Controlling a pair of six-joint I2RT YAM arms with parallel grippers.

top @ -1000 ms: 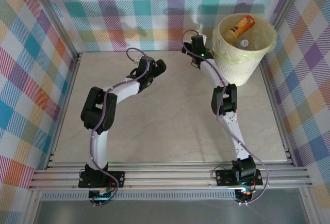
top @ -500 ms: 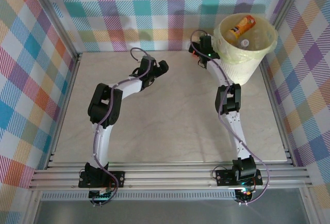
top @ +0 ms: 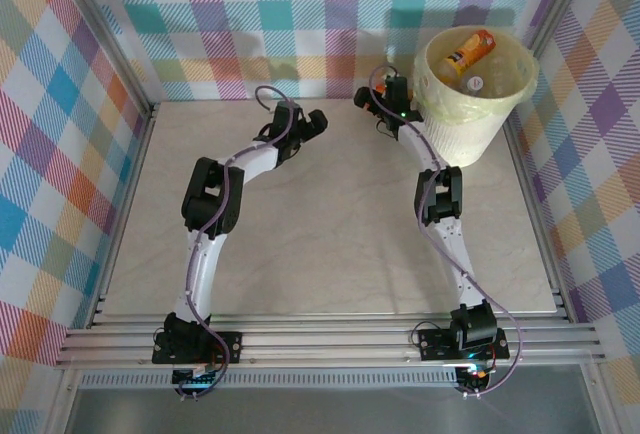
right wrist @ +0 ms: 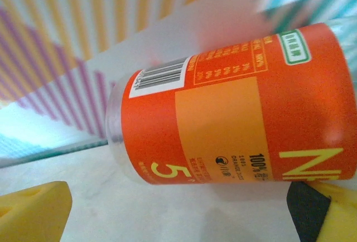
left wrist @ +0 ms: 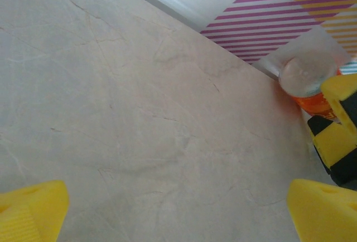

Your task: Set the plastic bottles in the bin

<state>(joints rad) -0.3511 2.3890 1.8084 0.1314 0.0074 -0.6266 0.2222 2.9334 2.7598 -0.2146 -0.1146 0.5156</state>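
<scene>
A pale counter [top: 330, 224] is being viewed from above, enclosed by plaid walls [top: 300, 24]. At the upper right of the frame, the bin [top: 470, 129], white and lined with a pale yellow bag, is being seen in the back corner. Two plastic bottles are being shown inside it: an orange bottle [top: 468, 52] near the top and a clear bottle [top: 474, 83] with a white cap just below.

The left tool [top: 312, 124] is being held wide open over bare counter at upper centre, gripping nothing. The right tool [top: 378, 94] is being held at the back wall, just left of the bin, its yellow fingers spread wide apart.

In the right wrist view, an orange-labelled bottle [right wrist: 234, 114] is being shown on its side against the wall, stretching across the frame just beyond the spread fingertips. Whether either finger is touching it cannot be told. In the left wrist view, this bottle is being caught at the right edge.
</scene>
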